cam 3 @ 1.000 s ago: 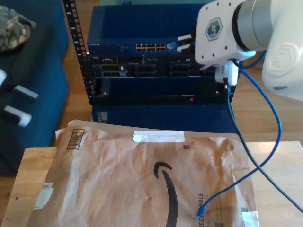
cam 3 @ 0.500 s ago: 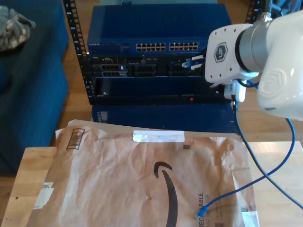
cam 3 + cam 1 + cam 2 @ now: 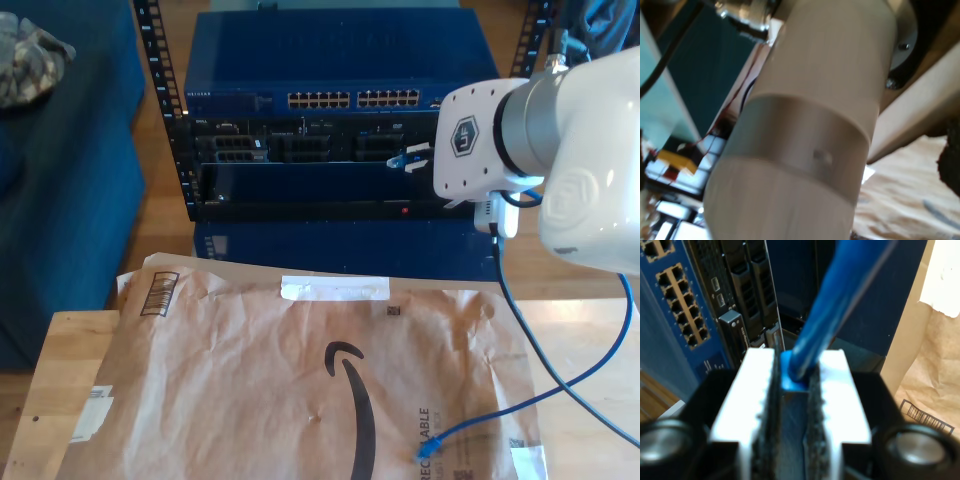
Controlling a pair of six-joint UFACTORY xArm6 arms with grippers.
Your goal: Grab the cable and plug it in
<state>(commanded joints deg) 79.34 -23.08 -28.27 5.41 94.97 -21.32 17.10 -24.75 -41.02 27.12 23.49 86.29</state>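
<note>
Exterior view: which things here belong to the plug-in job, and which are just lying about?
Job:
- blue cable, one plug pinched in my second gripper, the other plug lying loose on the envelope
- blue switch with its port rows

Lying about:
- brown paper envelope
- wooden table
- camouflage cloth

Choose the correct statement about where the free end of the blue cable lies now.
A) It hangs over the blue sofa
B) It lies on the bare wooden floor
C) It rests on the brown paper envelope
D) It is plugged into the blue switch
C: the cable's free plug sits on the brown paper envelope near the exterior view's lower right, while my second gripper holds the other end between its fingers.
</note>
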